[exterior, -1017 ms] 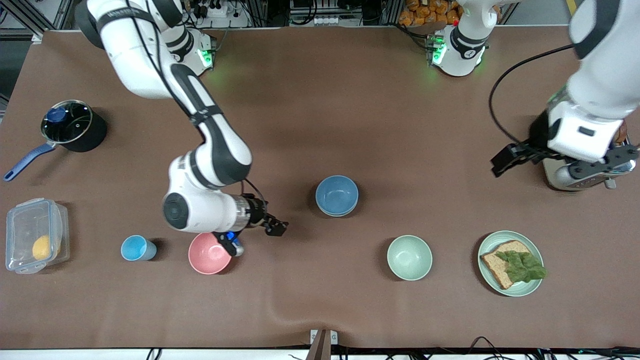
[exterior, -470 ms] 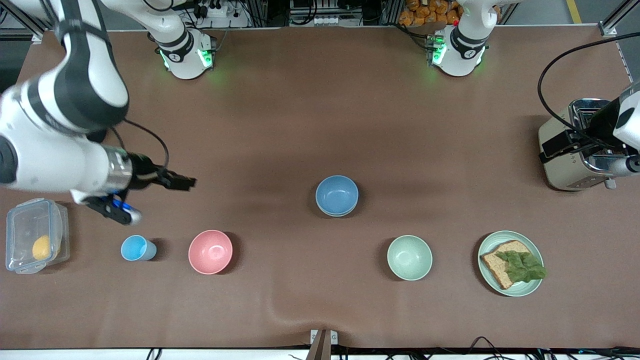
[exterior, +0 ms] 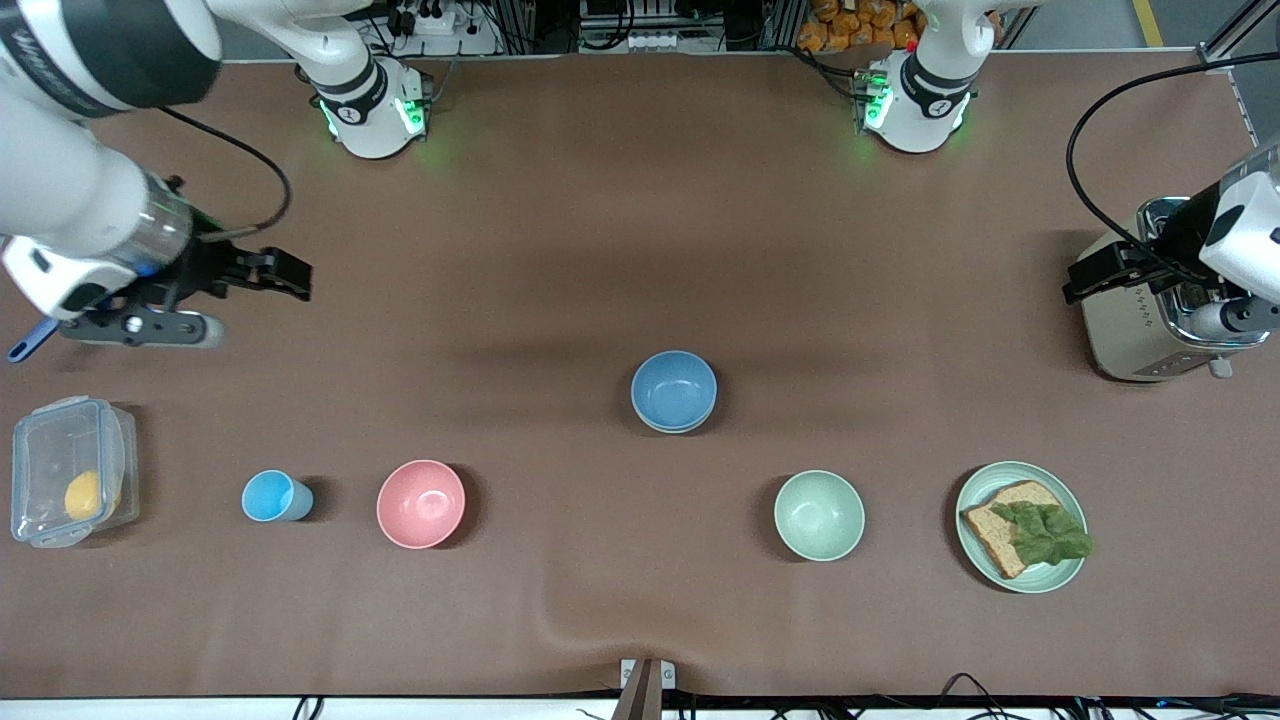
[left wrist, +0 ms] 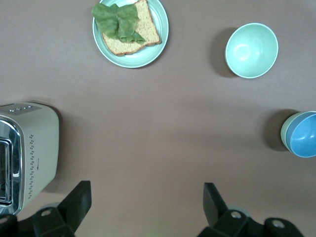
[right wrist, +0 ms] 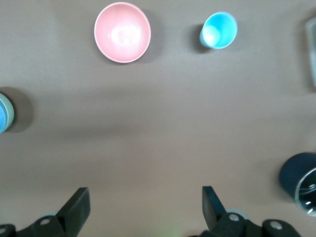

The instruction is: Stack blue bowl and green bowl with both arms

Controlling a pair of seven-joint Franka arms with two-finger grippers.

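Both arms have pulled away, left gripper [exterior: 1080, 283] over the toaster [exterior: 1130, 330], right gripper [exterior: 290, 280] spread empty too (job apparently finished), blue bowl [exterior: 673, 388] nested in the green bowl [left wrist: 285, 138] mid-table.

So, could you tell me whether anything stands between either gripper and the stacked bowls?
Nothing visible does. The blue bowl already sits inside the green bowl mid-table, with bare tablecloth around the stack. The right gripper hangs open over the pot end of the table, and the left gripper is open over the toaster.
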